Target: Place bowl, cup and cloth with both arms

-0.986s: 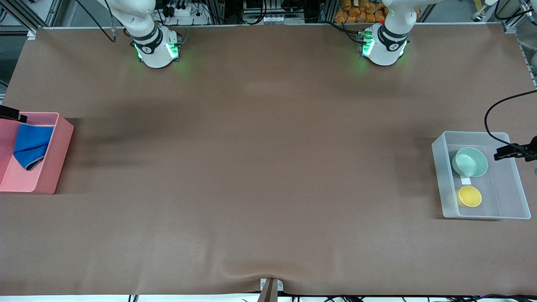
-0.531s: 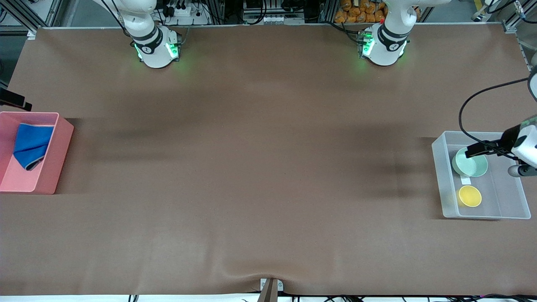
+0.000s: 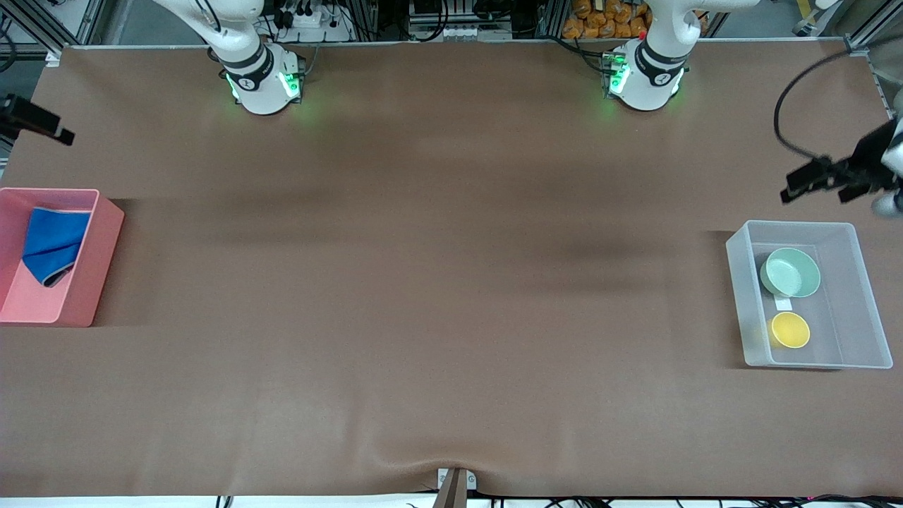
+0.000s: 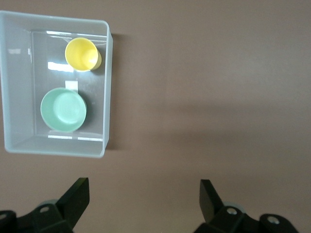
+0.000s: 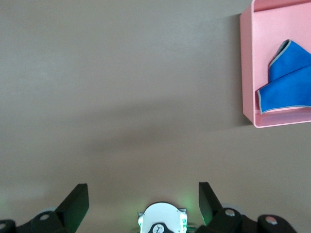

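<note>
Upright bowl (image 3: 791, 272), cup (image 3: 789, 329), rims up

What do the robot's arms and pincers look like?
Both arms are white with black joint bands, standing on round bases that glow green. A black cable loops by the left pincer. The left pincer and the right pincer are black, with two flat fingers each.

bowl (image 3: 791, 272) beside cup (image 3: 789, 329)

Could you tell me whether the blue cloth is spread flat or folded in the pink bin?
Folded and rumpled. The cloth lies in the pink bin doubled over on itself, its grey edge showing along overlapping layers, leaving part of the bin floor bare.
</note>
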{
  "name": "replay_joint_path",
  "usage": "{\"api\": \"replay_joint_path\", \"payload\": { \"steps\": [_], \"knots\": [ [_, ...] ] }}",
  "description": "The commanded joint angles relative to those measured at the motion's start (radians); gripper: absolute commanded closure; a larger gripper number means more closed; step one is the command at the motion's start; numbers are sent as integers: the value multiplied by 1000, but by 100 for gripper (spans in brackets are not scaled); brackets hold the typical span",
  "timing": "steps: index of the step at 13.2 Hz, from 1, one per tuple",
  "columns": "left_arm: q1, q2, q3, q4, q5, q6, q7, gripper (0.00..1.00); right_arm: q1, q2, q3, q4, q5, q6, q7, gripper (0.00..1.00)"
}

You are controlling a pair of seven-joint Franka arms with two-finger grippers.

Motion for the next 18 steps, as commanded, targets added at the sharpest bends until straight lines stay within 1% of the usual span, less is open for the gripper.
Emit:
{"api": "replay_joint_path", "payload": {
  "steps": [1, 4, 5, 6, 7, 9, 10, 12, 13, 15, 18],
  "knots": [
    [11, -35, -15, -13, 21, 3, 5, 0, 40, -46, -6, 4, -31, -45, 11, 0],
    [2, 62, -23, 124, 24, 1, 3, 0, 112, -26, -84, 68, -40, -83, 12, 0],
    [3, 80, -35, 155, 41, -2, 3, 0, 123, 11, -107, 102, -40, -83, 12, 0],
    [9, 84, -54, 166, 54, -2, 2, 0, 117, 56, -108, 153, -40, -83, 14, 0],
    [13, 85, -61, 166, 51, -3, -4, 0, 102, 95, -106, 180, -36, -71, 11, 0],
    [19, 78, -63, 166, 45, -10, -4, 0, 96, 109, -91, 191, -39, -68, 9, 0],
    [29, 77, -63, 167, 42, -16, -4, 0, 90, 102, -69, 181, -43, -81, 9, 0],
    [36, 76, -63, 167, 36, -16, -3, 0, 39, 103, 7, 162, -46, -85, 9, 0],
    [43, 76, -65, 172, 30, -17, -3, 0, 36, 97, 26, 162, -46, -89, 3, 0],
    [51, 74, -66, 187, 27, -26, -3, 0, 41, 72, 46, 155, -46, -94, 2, 0],
    [52, 77, -77, 186, 28, -28, 7, 0, 37, 72, 38, 161, -46, -85, 2, 0]
  ]
}}
